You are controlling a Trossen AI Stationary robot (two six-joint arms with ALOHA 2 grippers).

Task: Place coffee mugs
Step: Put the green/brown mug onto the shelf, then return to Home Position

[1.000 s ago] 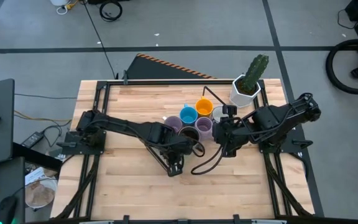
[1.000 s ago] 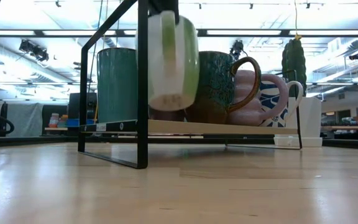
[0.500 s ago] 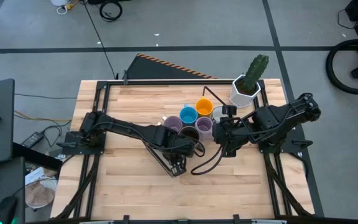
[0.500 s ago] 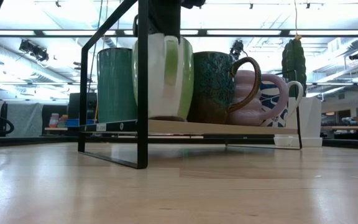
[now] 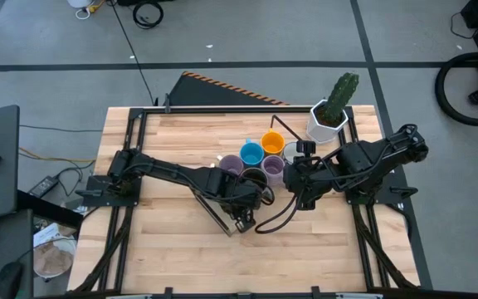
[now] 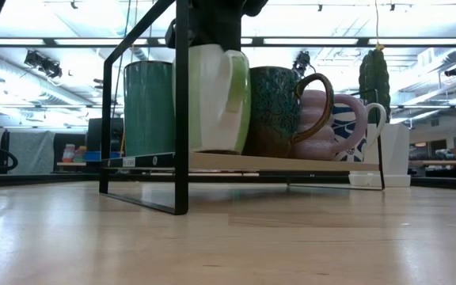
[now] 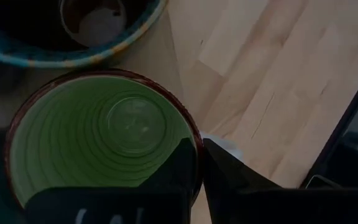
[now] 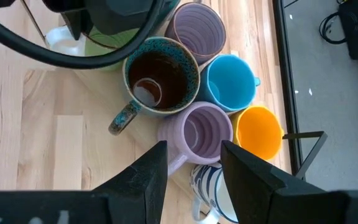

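A green-lined mug with a white outside [image 6: 216,99] stands on the board of a black-framed rack [image 6: 182,182], next to a dark brown mug [image 6: 279,107]. In the left wrist view its green inside [image 7: 104,137] fills the lower left of the picture. My left gripper [image 7: 201,158] is shut on its wall and shows above it in the low view [image 6: 212,20]. My right gripper [image 8: 191,165] hangs open above the cluster: dark brown mug [image 8: 160,78], two lilac mugs [image 8: 197,134], blue mug [image 8: 232,84], orange mug [image 8: 260,134], and a white mug with blue marks [image 8: 213,186]. My left gripper pinches the green mug's wall at its rim [image 7: 196,142], one finger [image 7: 179,168] inside the mug and one [image 7: 229,177] outside. The fingers come from above, pointing down. The mug stands upright with its base [image 6: 212,149] on the rack's board.
A tall teal vessel [image 6: 149,107] stands on the rack's left end in the low view. The white cactus pot [image 5: 329,120] stands at the table's far right. The near half of the wooden table [image 5: 173,257] is bare. A black cable [image 5: 276,218] loops between the arms.
My left gripper has come down with the green mug, which hung above the rack's board a second ago and now stands on it. Since touching down, the mug has shifted slightly toward the dark brown mug. The gripper has stayed shut on it.
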